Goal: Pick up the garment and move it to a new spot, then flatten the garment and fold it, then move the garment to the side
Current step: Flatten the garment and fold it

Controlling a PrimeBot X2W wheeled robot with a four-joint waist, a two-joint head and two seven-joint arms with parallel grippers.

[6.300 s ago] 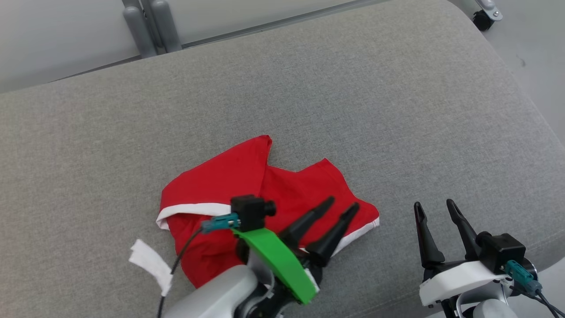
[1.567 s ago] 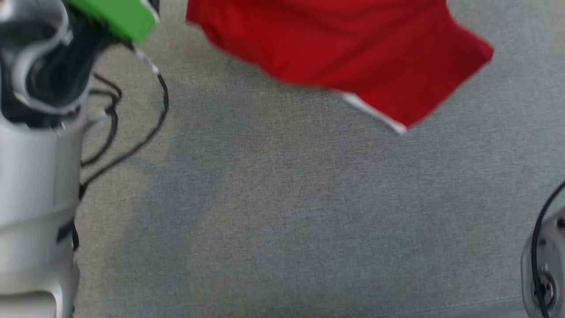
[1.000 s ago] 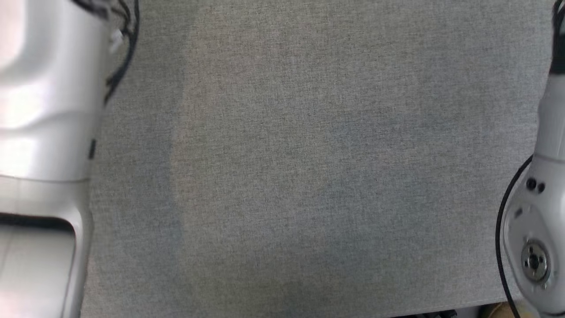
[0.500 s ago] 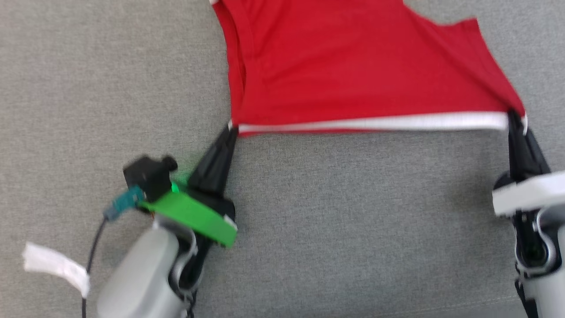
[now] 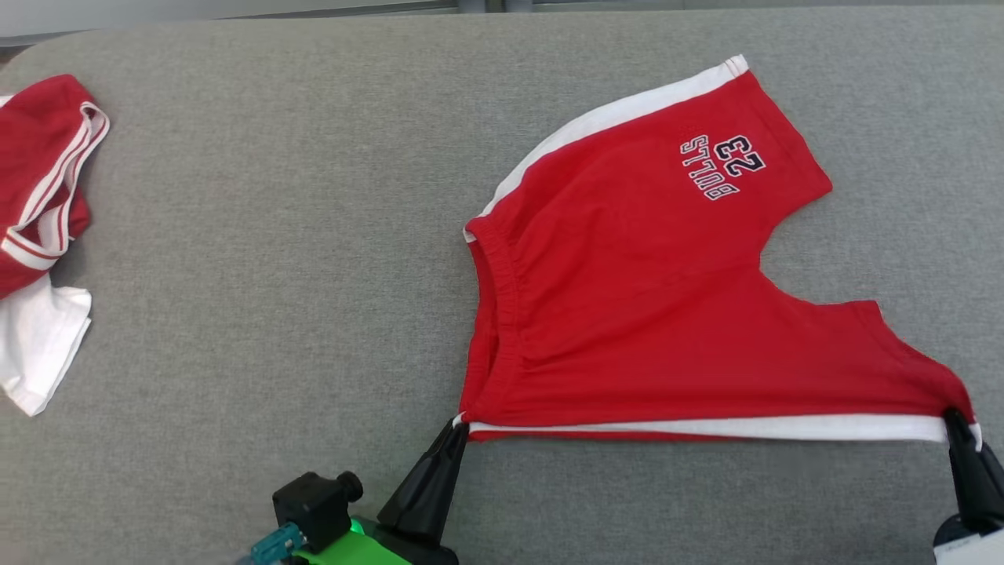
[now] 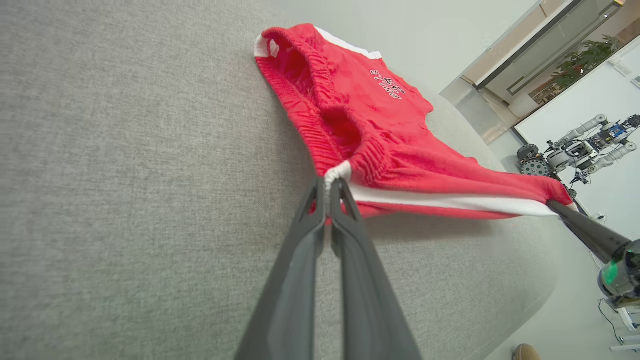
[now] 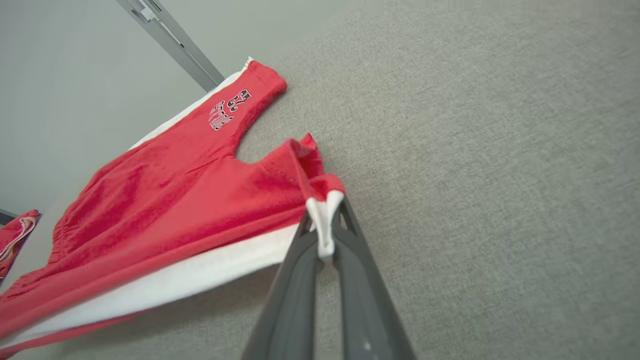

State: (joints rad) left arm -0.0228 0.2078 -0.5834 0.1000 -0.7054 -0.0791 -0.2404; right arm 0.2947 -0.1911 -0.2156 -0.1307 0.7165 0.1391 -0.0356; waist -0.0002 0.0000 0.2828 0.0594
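The garment (image 5: 643, 314) is a pair of red shorts with white side stripes and a "BULLS 23" print, spread on the grey cushion (image 5: 274, 275). Its near white-striped edge is pulled taut between my two grippers. My left gripper (image 5: 459, 428) is shut on the waistband corner (image 6: 337, 172). At the leg-hem corner (image 7: 322, 220), my right gripper (image 5: 955, 420) is shut on the cloth. The far leg with the print (image 7: 225, 110) lies flat on the cushion.
Another red and white garment (image 5: 39, 204) lies crumpled at the cushion's far left edge. The cushion's rounded edge runs along the back (image 5: 471, 16). In the left wrist view another robot (image 6: 580, 150) stands on the floor beyond the cushion.
The head camera has swung and steadied, so the whole shorts and the second garment now show. Both grippers still hold the same corners with the edge stretched between them.
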